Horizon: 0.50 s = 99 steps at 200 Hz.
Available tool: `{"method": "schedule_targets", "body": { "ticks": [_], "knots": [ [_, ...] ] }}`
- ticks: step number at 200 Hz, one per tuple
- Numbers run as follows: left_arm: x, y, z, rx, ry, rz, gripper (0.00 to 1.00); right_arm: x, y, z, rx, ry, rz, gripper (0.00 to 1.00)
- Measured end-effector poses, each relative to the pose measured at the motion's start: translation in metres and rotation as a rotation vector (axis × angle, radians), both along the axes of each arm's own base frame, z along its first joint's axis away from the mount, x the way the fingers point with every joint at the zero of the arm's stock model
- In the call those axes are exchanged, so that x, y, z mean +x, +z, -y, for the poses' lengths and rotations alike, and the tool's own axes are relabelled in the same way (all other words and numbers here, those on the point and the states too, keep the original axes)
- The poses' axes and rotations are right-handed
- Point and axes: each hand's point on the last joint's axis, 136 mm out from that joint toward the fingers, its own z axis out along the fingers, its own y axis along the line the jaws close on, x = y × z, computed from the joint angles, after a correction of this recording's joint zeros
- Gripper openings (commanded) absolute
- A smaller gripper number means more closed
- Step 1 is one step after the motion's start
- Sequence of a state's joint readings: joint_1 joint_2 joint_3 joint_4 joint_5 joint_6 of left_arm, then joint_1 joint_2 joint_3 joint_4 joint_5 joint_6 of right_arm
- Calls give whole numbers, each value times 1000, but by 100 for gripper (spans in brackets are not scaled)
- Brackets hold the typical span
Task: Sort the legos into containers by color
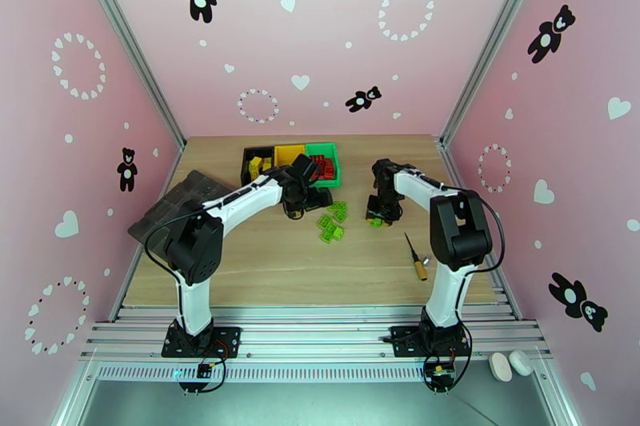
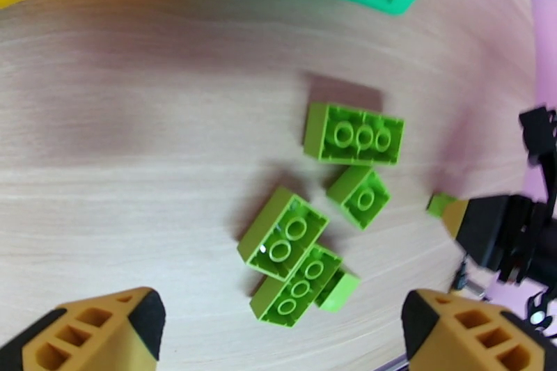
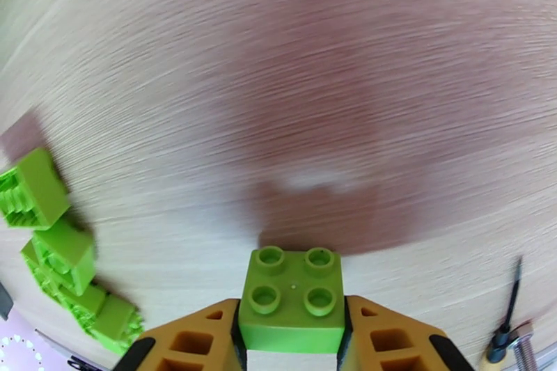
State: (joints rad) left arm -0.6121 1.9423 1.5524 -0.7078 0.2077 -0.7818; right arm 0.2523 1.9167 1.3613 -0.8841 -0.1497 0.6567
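Observation:
Several green legos (image 1: pixel 332 221) lie in a loose cluster on the wooden table, and the left wrist view looks down on them (image 2: pixel 296 254). My left gripper (image 1: pixel 297 209) hovers open above their left side, its fingers (image 2: pixel 104 327) spread wide with nothing between them. My right gripper (image 3: pixel 292 337) is low at the table to the right of the cluster, shut on a green two-by-two lego (image 3: pixel 294 299) (image 1: pixel 374 221). Behind stand the black bin (image 1: pixel 253 162) holding yellow legos, the yellow bin (image 1: pixel 288 153), and the green bin (image 1: pixel 331 177) holding red legos.
A small wooden-handled screwdriver (image 1: pixel 416 258) lies on the table near the right arm, and is visible at the right wrist view's edge (image 3: pixel 508 317). A dark grey segmented tray (image 1: pixel 180 200) rests at the table's left edge. Pink walls enclose three sides.

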Motion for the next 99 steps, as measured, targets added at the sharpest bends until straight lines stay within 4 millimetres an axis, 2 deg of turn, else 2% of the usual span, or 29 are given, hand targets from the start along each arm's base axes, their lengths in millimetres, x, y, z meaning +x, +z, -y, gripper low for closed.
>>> {"method": "schedule_targets", "body": {
  "ticks": [21,48,81,99],
  "knots": [
    [14,5,-6,-53,48,0,95,8,14,-22,58,11,40,31],
    [33,12,-17,-116,112,2,94,21,33,-59,162,36,103,31],
    [53,20,-37,-193,206,7,94,41,65,-110,311,63,185,29],
    [64,26,-51,-245,266,12,93,55,74,-136,389,67,213,29]
  ]
}}
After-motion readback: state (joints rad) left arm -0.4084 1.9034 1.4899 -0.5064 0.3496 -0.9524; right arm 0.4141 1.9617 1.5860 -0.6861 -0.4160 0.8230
